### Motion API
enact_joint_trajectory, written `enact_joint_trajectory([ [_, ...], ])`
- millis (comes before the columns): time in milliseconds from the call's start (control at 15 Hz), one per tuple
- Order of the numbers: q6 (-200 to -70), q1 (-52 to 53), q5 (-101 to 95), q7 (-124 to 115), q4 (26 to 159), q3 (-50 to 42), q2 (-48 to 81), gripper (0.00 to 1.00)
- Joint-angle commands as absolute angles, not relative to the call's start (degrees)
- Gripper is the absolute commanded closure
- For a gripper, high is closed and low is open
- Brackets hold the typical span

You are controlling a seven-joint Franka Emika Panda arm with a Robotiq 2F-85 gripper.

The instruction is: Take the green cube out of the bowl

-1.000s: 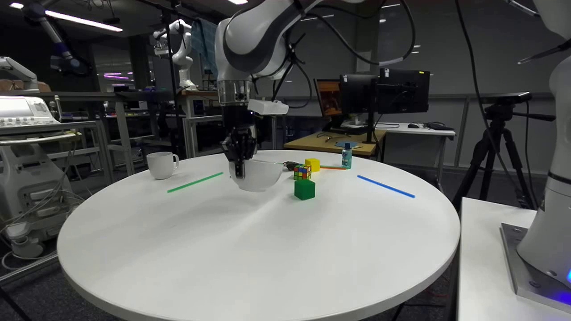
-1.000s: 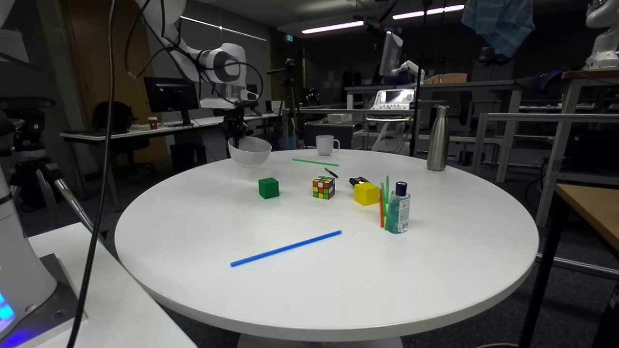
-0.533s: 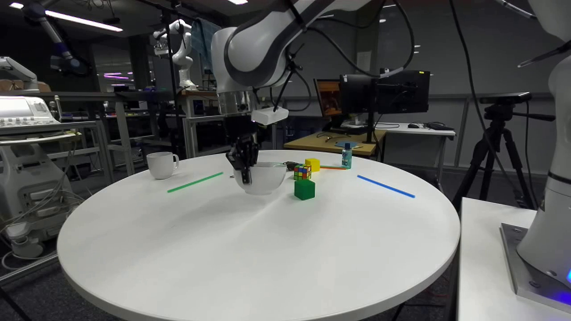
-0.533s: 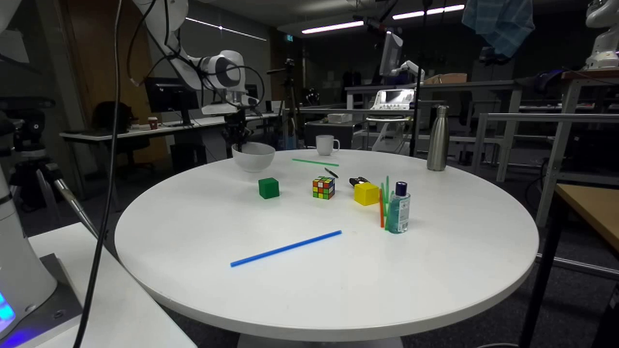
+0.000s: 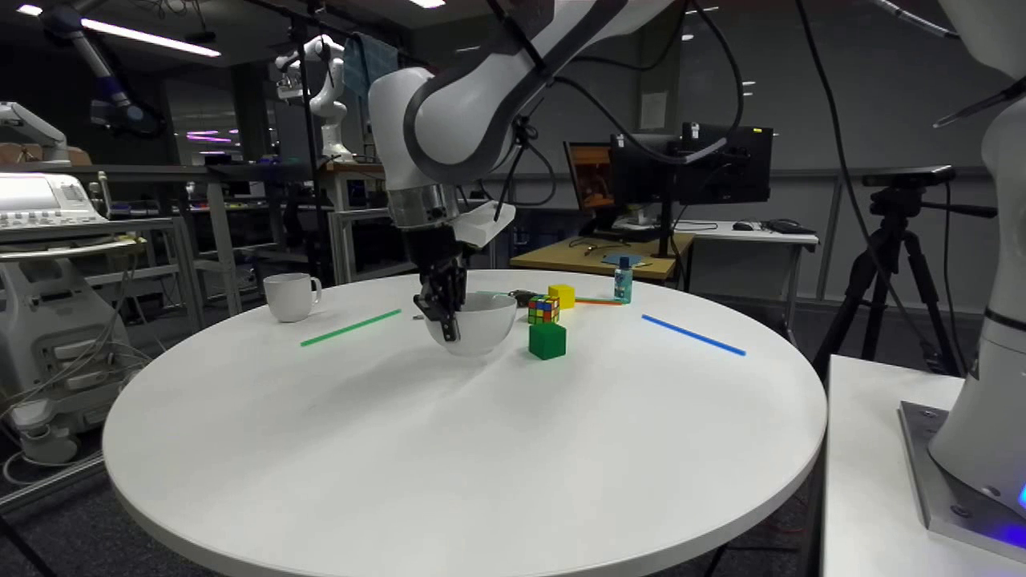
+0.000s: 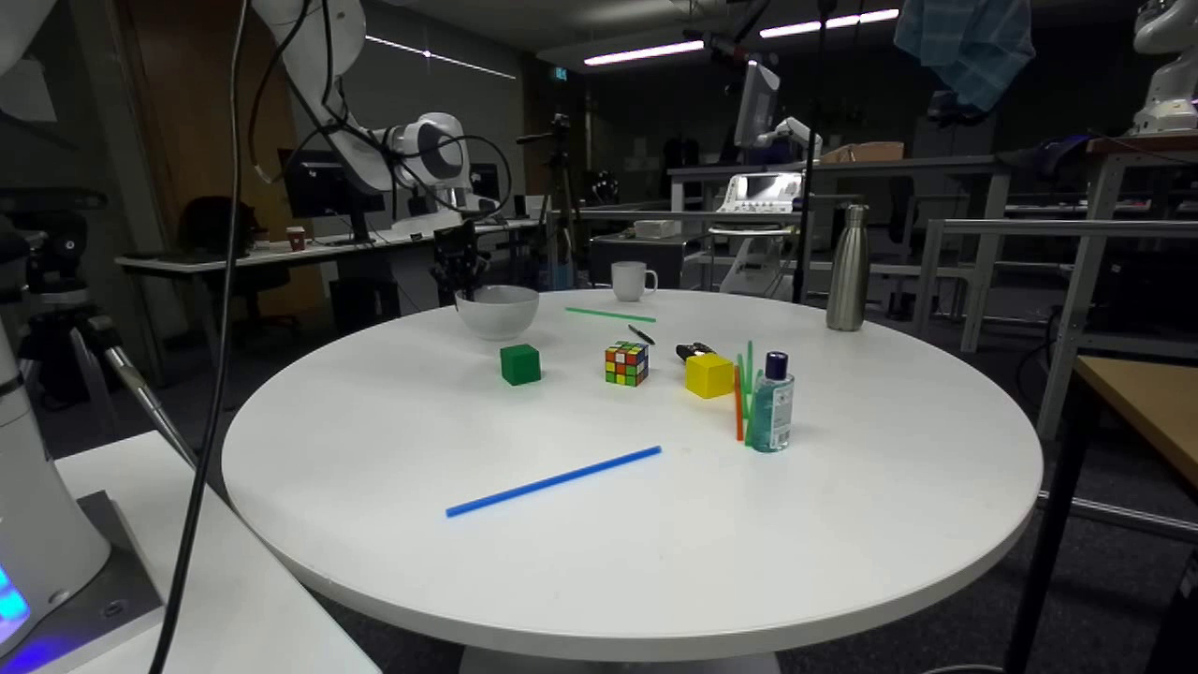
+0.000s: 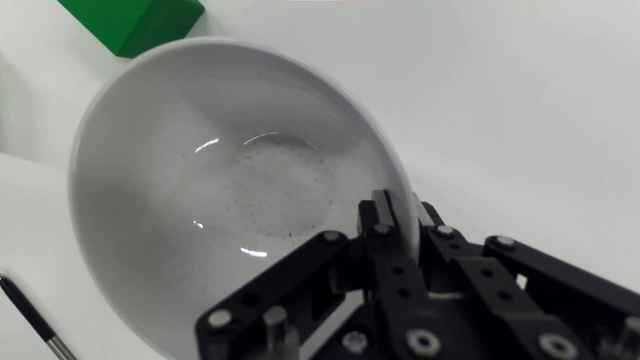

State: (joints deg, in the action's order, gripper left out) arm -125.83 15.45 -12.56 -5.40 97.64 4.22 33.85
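The white bowl (image 5: 485,324) is low over the table, or on it; I cannot tell whether it touches. It also shows in an exterior view (image 6: 505,316) and fills much of the wrist view (image 7: 200,175). Its inside holds only small dark specks. My gripper (image 7: 404,204) is shut on the bowl's rim, one finger inside and one outside. The gripper also shows in both exterior views (image 5: 450,335) (image 6: 463,295). The green cube (image 5: 547,341) sits on the table outside the bowl, close to it. It shows in an exterior view (image 6: 520,365) and the wrist view (image 7: 150,25).
A Rubik's cube (image 6: 626,363) and a yellow cube (image 6: 709,375) stand near the green cube. A pen (image 7: 25,307), a blue stick (image 6: 552,482), a green stick (image 6: 610,315), a small bottle (image 6: 772,412), a white mug (image 6: 629,281) and a steel bottle (image 6: 847,271) are also on the table.
My gripper and the bowl have moved down and towards the green cube. The bowl has gone from tilted to nearly level, while the wrist leans more. The green cube has not moved.
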Motion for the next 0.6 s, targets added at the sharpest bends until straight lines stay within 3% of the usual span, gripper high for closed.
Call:
enact_joint_trajectory([
  [0, -123.26, 17.33, -15.59, -7.65, 95.03, 2.91, 34.97, 0.98],
  [533, -123.4, 18.04, -16.9, -8.23, 94.91, 2.6, 36.29, 0.98],
])
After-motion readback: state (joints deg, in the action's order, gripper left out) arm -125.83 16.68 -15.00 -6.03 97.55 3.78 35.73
